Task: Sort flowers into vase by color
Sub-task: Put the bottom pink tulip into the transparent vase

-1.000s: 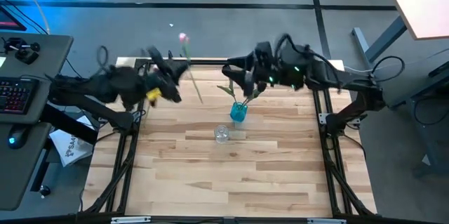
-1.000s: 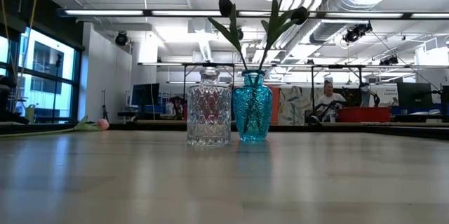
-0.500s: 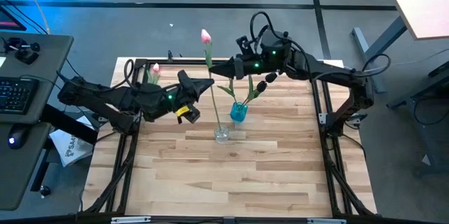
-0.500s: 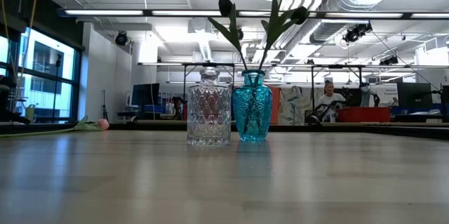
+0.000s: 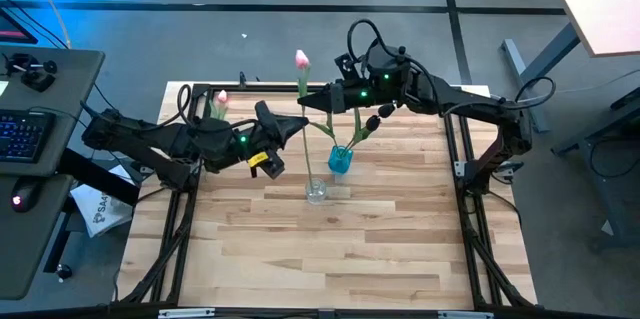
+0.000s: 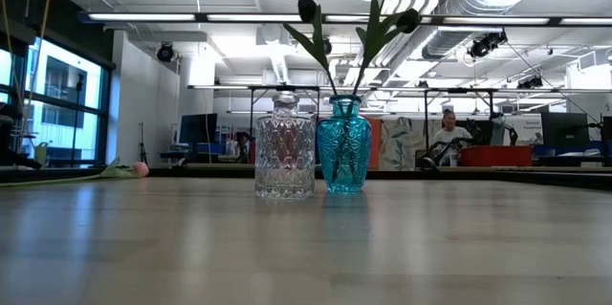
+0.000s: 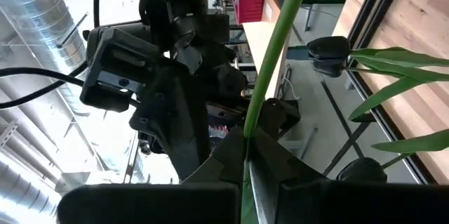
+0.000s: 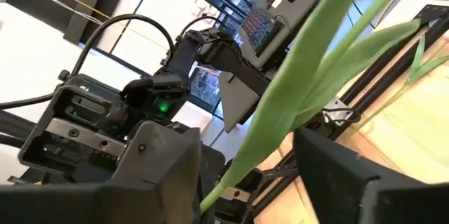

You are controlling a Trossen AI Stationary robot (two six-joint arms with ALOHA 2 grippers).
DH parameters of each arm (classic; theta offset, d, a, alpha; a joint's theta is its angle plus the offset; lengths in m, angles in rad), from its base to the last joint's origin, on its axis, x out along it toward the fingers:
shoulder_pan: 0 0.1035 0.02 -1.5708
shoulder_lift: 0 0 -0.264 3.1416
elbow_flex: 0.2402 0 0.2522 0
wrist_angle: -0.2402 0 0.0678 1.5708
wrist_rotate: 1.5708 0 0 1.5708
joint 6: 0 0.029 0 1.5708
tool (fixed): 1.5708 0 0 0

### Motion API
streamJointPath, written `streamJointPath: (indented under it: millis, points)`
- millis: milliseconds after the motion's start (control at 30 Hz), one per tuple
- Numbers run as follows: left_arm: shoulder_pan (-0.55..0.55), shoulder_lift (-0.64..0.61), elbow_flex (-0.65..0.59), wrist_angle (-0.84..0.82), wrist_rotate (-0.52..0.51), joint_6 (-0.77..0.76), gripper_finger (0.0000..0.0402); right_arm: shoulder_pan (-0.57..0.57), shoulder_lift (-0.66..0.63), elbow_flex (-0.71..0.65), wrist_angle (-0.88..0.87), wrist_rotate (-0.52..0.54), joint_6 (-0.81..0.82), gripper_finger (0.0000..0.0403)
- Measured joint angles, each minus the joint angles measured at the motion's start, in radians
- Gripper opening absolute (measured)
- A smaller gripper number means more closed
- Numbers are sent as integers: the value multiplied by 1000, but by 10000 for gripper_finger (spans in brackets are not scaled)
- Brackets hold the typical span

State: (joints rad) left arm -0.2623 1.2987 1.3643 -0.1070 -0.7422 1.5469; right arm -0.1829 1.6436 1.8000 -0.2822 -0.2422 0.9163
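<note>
Standing on wood table (image 6: 430, 248): 2 vases, lab bkgd

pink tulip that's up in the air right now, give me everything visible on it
The pink tulip is artificial: a pale pink head on a long thin green stem with green leaves. It is held roughly level above the clear vase, not yet in it. The left gripper clamps the stem; the right gripper straddles it nearer the head, fingers apart in the right wrist view.
</note>
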Motion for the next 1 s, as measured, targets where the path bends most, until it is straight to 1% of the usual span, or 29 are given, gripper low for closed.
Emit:
streamJointPath:
  millis: [100,300,367,400,500,667,733,867,933,1000]
  points:
    - [0,0,0,0,0,0,0,0,0,0,-6,5,1,165]
    - [1,1,0,-5,0,-1,2,0,0,0,0,7,-11,43]
    - [1,2,0,-6,0,-1,5,0,-1,0,12,7,-20,14]
    - [1,2,0,-6,0,-1,6,0,-1,0,16,7,-23,9]
    - [1,2,0,-4,-4,-31,11,0,-1,0,20,7,-24,16]
    - [0,2,0,-8,-102,-230,31,-5,-8,0,20,17,-58,5]
    - [1,-1,0,-24,-113,-285,43,-17,-16,0,17,11,-61,5]
    - [-3,-7,1,-79,-131,-419,74,-47,-32,0,6,5,-85,5]
    - [-7,-9,1,-131,-172,-491,90,-65,-52,0,7,5,-123,3]
    - [-16,-19,0,-205,-236,-566,105,-81,-77,0,5,-5,-169,3]
